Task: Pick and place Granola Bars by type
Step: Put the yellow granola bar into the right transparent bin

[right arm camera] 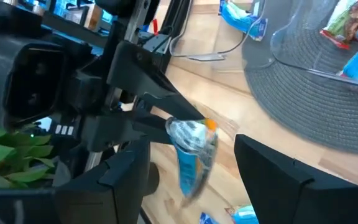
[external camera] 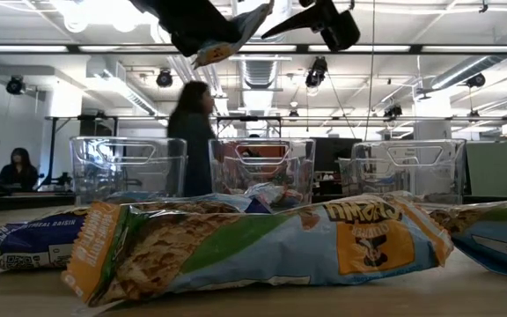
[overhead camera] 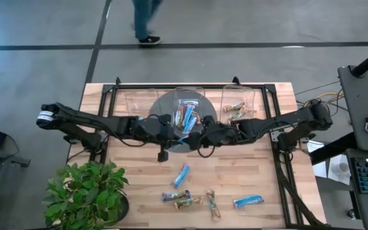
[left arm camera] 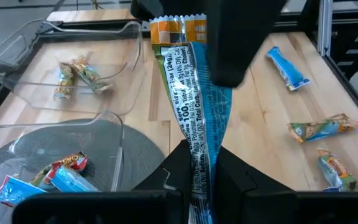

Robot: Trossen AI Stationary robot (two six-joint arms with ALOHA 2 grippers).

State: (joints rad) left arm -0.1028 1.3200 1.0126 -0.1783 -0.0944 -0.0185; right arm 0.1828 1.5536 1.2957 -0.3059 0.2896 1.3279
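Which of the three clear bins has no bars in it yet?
None of them. The left bin holds a blue-wrapped bar. The middle bin, on the grey mat, holds blue and red-wrapped bars, and the right bin holds two brownish ones.

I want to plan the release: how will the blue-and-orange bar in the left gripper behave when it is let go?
The blue-and-orange granola bar hangs pinched by one end in the left gripper, so it is probably light. Its wrapper is creased and twisted near the fingers, so the ends are likely floppy. The shiny film looks slippery; it may slide or land crooked.
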